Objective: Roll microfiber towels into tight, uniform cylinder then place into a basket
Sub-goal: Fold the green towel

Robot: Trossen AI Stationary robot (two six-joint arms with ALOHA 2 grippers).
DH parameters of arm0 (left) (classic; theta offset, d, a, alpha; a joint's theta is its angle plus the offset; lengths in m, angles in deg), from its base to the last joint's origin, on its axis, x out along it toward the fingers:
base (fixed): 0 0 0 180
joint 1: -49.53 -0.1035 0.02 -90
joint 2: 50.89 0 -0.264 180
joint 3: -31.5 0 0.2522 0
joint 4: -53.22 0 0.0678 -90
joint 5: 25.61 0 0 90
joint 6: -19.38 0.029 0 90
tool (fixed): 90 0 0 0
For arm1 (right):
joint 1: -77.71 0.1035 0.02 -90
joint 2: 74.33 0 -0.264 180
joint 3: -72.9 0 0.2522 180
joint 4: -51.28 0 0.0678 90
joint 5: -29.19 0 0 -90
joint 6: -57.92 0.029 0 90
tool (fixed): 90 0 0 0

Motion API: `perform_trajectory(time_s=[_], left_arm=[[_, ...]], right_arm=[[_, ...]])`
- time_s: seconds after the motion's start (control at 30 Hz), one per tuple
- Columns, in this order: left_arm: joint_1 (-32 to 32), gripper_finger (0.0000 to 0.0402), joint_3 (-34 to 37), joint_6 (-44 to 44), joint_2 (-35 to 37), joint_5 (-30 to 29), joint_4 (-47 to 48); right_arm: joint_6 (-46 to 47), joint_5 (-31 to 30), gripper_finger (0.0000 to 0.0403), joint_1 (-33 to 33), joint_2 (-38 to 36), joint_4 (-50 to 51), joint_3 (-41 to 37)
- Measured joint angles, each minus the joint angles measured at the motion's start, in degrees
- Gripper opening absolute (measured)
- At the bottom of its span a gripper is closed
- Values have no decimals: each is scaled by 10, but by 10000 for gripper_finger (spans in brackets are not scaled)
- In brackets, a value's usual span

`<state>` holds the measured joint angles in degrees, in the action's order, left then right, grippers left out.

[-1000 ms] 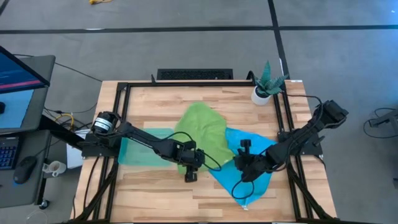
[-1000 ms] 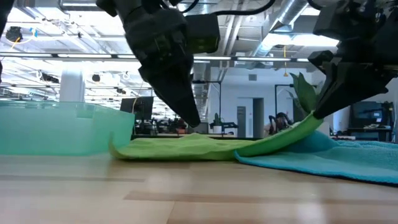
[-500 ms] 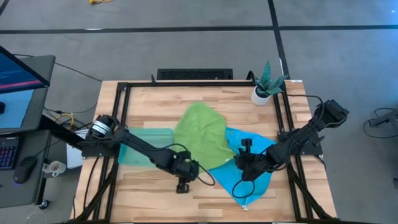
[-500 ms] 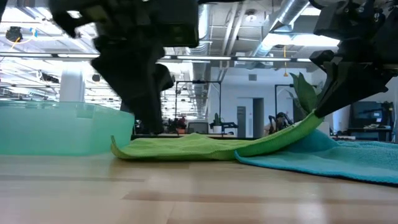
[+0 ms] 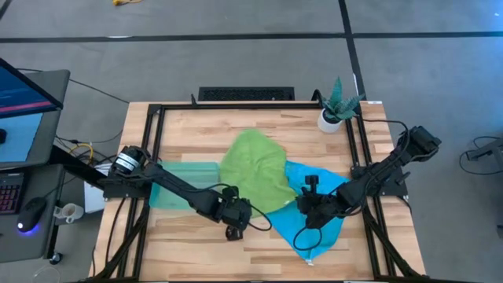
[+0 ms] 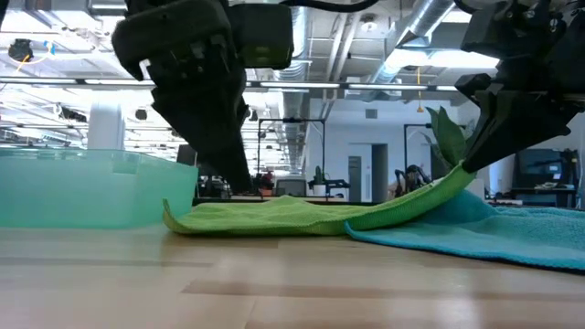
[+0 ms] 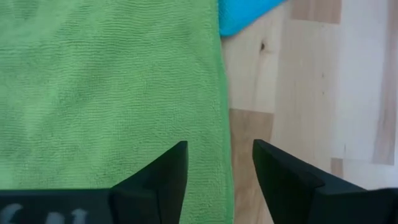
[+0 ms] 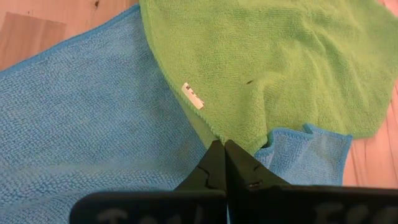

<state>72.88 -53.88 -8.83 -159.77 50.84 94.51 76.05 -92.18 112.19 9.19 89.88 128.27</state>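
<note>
Two soft towels lie overlapped mid-table: the green towel (image 5: 253,169) partly over the blue towel (image 5: 318,220), beside the basket (image 5: 179,186). The right gripper (image 8: 217,163) pinches the green corner; the left gripper (image 7: 219,162) hangs parted over its edge. Light and limp, they are best held by corners.

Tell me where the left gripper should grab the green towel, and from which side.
Probably its near straight edge. The green towel lies flat there on bare wood, clear of the blue towel, so a finger could likely slip under from above. The open left gripper already straddles that edge. The right gripper is shut on the green towel's opposite corner, lifting it.
</note>
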Motion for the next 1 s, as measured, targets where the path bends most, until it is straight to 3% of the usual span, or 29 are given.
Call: perform_trajectory(time_s=[0.23, 0.87, 1.0], left_arm=[[21, 181, 22, 48, 0, -12, -8], [13, 177, 81, 33, 1, -10, -39], [11, 146, 81, 42, 2, -12, -38]], right_arm=[[0, 0, 8, 0, 0, 0, 0], [25, 13, 8, 0, 0, -7, 0], [31, 13, 8, 0, 0, -7, 0]])
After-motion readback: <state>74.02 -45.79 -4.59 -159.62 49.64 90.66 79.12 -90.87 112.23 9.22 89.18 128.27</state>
